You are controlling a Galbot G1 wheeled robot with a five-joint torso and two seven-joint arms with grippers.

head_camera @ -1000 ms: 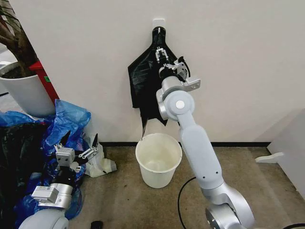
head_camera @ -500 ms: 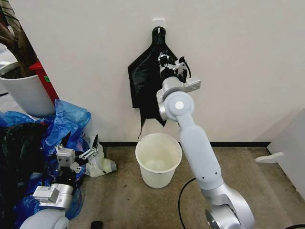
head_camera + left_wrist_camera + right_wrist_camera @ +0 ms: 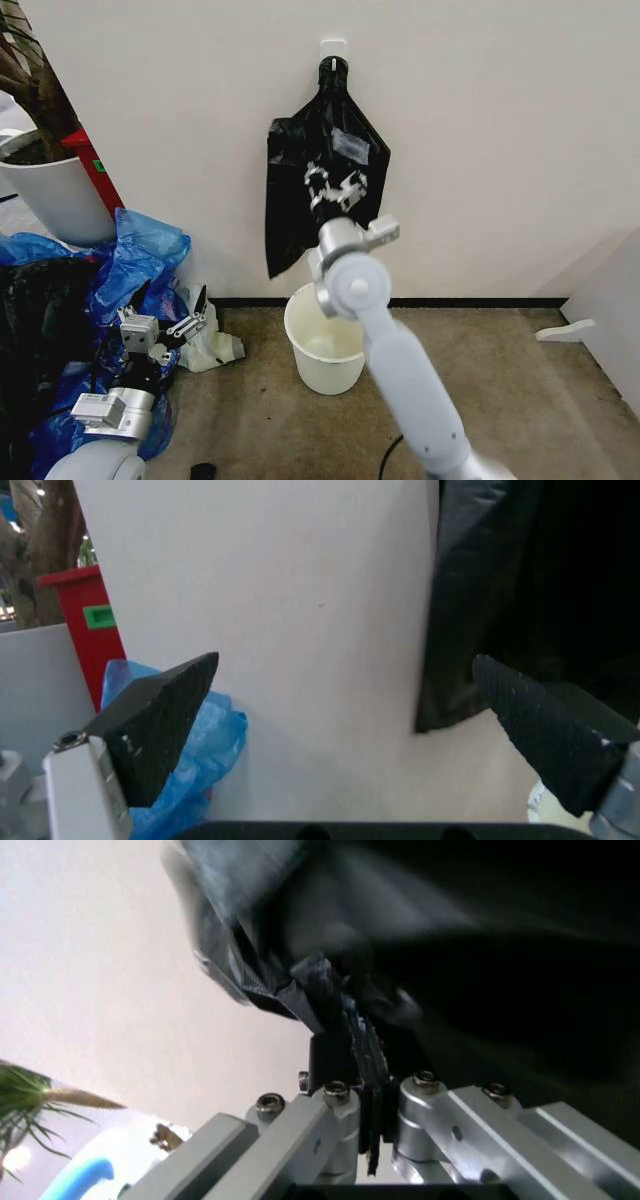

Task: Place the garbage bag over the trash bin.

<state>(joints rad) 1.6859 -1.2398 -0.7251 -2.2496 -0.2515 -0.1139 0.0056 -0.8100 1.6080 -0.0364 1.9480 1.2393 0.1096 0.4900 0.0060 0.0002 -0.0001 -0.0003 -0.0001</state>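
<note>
The glossy black garbage bag (image 3: 350, 150) hangs flat against the wall from a white hook (image 3: 333, 46), as the front of a black bunch; I cannot tell its layers apart. My right gripper (image 3: 333, 186) is raised to its middle and shut on the black plastic, which the right wrist view shows pinched between its closed fingers (image 3: 345, 1042). The trash bin (image 3: 322, 375), a small white bucket, stands open-topped on the floor directly below. My left gripper (image 3: 165, 305) rests low at the left, open, with nothing between its fingers (image 3: 165, 720); the garbage bag (image 3: 540, 592) is farther off.
A large white planter (image 3: 50, 195) with a tree trunk stands at the far left beside a red box (image 3: 95, 165). Bright blue plastic bags (image 3: 145, 250) are heaped on the floor around my left arm. A white piece (image 3: 565, 330) lies on the floor at right.
My right gripper has dropped down and slightly left along the bag, and the black plastic has spread wider on the wall. The left arm has barely moved.
</note>
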